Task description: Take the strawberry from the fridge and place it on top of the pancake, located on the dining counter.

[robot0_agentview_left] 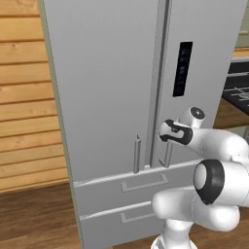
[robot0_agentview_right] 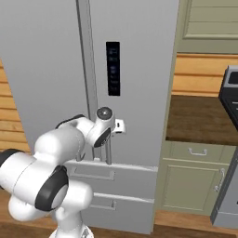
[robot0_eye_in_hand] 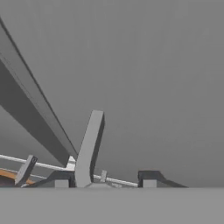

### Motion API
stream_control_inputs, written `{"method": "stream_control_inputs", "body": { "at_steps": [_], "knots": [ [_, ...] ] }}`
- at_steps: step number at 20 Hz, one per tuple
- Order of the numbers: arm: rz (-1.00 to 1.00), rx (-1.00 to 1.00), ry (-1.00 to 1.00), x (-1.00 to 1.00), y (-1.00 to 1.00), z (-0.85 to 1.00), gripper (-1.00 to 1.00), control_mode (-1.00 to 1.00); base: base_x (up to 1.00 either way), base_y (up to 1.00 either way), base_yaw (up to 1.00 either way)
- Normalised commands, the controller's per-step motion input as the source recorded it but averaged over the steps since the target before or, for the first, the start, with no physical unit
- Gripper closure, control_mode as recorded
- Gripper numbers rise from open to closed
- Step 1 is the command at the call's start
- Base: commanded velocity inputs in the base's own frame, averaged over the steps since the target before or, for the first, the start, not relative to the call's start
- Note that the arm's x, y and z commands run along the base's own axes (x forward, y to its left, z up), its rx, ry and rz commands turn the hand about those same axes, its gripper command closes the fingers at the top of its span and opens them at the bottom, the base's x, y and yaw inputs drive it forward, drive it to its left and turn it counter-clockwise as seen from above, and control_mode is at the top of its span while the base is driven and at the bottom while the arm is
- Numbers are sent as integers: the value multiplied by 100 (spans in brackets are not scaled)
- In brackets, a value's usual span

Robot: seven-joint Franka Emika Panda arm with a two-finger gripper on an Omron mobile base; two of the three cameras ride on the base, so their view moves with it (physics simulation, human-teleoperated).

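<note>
The gripper [robot0_eye_in_hand: 105, 180], fingers spread wide, sits at the fridge [robot0_agentview_left: 107, 97] door handle [robot0_eye_in_hand: 89, 148], not gripping it.

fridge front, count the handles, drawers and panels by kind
Bar handles: 2
Drawers: 2
Drawer pulls: 2
Dark panels: 1
Total: 7
</note>
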Motion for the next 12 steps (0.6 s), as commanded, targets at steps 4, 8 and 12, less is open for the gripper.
{"method": "stream_control_inputs", "body": {
  "at_steps": [4,8,12],
  "knots": [
    [0,4,1,-41,-56,0,100,-100,0,0,0],
    [-3,1,0,-72,-81,0,100,-100,0,0,0],
    [-5,2,0,-65,-76,12,100,-100,0,0,0]
  ]
}}
